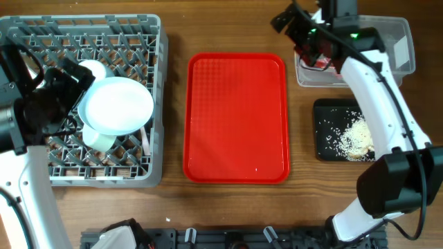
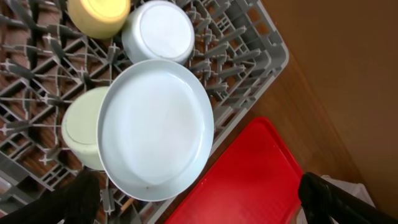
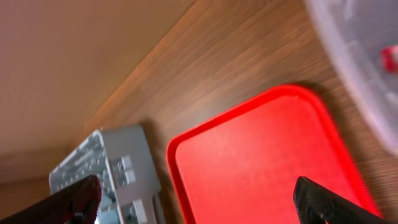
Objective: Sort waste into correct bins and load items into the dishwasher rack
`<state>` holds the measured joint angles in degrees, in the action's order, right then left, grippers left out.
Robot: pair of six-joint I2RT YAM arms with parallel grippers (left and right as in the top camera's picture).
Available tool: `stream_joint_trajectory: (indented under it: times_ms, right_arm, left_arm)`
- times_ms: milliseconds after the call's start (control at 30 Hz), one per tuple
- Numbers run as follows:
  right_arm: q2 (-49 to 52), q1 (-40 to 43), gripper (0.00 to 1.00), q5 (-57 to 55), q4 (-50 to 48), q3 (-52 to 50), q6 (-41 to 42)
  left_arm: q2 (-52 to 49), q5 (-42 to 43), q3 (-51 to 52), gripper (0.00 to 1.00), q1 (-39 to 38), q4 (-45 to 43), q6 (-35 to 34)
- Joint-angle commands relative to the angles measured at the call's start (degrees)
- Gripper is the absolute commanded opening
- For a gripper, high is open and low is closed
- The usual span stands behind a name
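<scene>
Dishwasher rack (image 1: 156,104) hugs your wooden tabletop's (image 1: 173,204) left edge; your left gripper (image 2: 200,194) and right gripper (image 3: 198,198) gape, released.

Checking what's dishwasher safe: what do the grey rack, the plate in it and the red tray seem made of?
Grey rack: matte moulded plastic, judging by its peg lattice. Pale-blue plate: smooth with soft sheen, probably plastic or melamine, possibly ceramic. Red tray: plastic, finely textured surface, raised rim.

Robot lab tabletop, wooden table (image 1: 173,207), robot arms (image 1: 384,104), dishwasher rack (image 1: 124,41)
</scene>
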<state>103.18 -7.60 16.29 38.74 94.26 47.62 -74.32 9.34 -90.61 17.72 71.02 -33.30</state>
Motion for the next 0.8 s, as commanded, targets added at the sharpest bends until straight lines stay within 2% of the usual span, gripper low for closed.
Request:
stream_joint_trajectory:
  times_ms: [0,167,300,433,533,600,667,767]
  right_arm:
    - [-0.46,1.18,1.0,-8.92,1.97,-0.15,-1.11]
    - [-0.46,1.36,1.0,-15.69,3.34,-0.15,-1.01]
    - [-0.46,1.36,1.0,-15.67,3.37,-0.15,-0.98]
    - [-0.46,1.36,1.0,-15.69,3.37,-0.15,-0.98]
    - [-0.46,1.36,1.0,-15.67,3.37,-0.15,-0.98]
    - [-0.46,1.36,1.0,-15.69,3.37,-0.15,-0.98]
    - [-0.46,1.36,1.0,-15.67,3.37,-0.15,-0.98]
    - [-0.46,1.36,1.0,-15.67,3.37,-0.15,-0.96]
  left_arm:
    - [-5.51,3.3,-0.13,1.0,2.14,1.27,1.62]
    - [-13.81,4.52,-0.15,1.0,8.55,1.73,4.74]
    - [-19.06,11.34,-0.13,1.0,13.84,1.77,10.4]
    - [-22.8,16.63,-0.11,1.0,15.3,3.54,17.99]
    - [-24.72,16.55,0.63,0.99,15.19,4.15,18.16]
    - [-25.92,15.89,1.68,0.95,15.19,2.95,18.16]
    - [-27.04,15.96,3.5,0.87,15.19,1.6,18.12]
    - [-28.72,16.46,7.26,0.85,15.19,-1.22,18.14]
